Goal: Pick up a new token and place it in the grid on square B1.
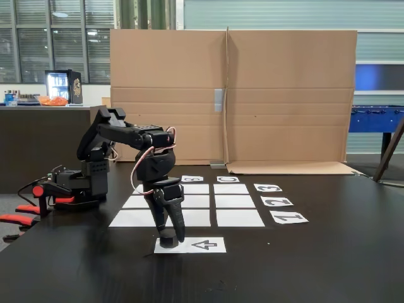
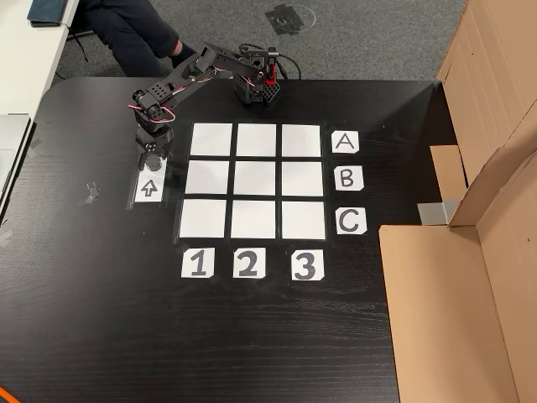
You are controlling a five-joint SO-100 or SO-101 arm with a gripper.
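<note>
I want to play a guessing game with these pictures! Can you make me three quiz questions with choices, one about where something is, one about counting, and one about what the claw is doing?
1. Where is the token?
A. On the strip with the arrow
B. On the middle square of the grid
C. On the label 3

2. How many white squares make the grid?
A. Six
B. Nine
C. Twelve

3. What is the claw doing?
A. Raised high above the table
B. Resting over square B1
C. Down at the token, fingers either side of it

Answers:
1 A, the black puck sits on the end of the arrow strip in the fixed view.
2 B, the other view shows three rows of three.
3 C, the fixed view shows the fingers reaching down around the puck; square B1 is bare.
</note>
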